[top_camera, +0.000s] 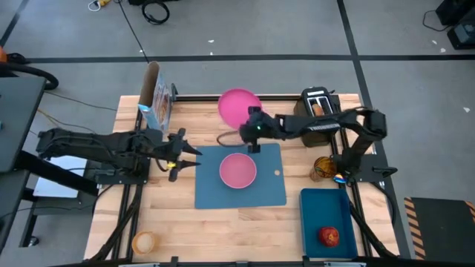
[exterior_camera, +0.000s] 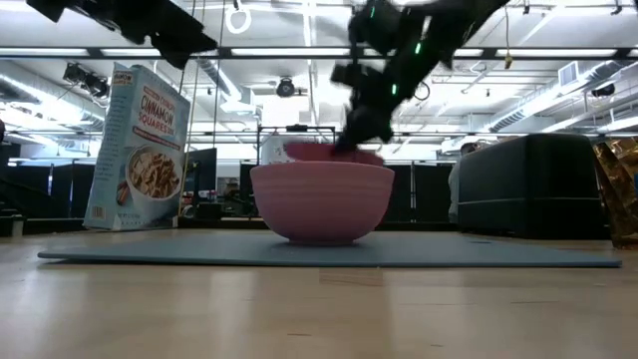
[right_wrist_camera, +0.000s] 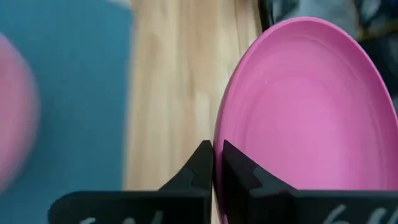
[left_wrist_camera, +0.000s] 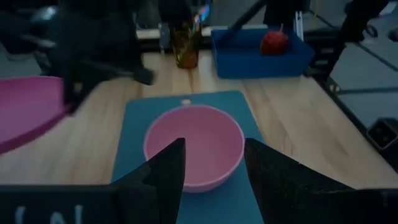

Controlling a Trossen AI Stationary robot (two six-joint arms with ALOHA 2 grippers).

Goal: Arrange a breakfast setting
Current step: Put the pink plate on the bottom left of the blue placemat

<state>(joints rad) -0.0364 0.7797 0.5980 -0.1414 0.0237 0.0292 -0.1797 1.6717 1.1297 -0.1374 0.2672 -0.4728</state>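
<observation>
The pink plate [top_camera: 237,105] is beyond the far edge of the blue mat [top_camera: 261,189], with my right gripper [top_camera: 252,123] shut on its rim. The plate also shows in the right wrist view [right_wrist_camera: 298,106] and, tilted, in the left wrist view [left_wrist_camera: 25,115]. The pink bowl [top_camera: 237,170] stands upright on the mat's middle. My left gripper [top_camera: 193,153] hovers open at the mat's left edge, its fingers [left_wrist_camera: 168,168] pointing toward the bowl [left_wrist_camera: 194,144]. The amber cup [top_camera: 323,167] stands right of the mat. The red apple [top_camera: 329,236] lies in the dark blue tray [top_camera: 325,204]. My right gripper pinches the plate's rim [right_wrist_camera: 219,134] between its two fingers, at the edge nearest the mat. It comes slanting down from the table's right side. The plate is tilted, and its held edge [exterior_camera: 314,152] is raised above the bowl's rim; its far edge is visible.
A cereal box [top_camera: 157,104] stands upright at the far left. The black toaster [top_camera: 318,107] sits at the far right, close behind my right arm. A round bagel [top_camera: 144,241] lies near the front left corner.
</observation>
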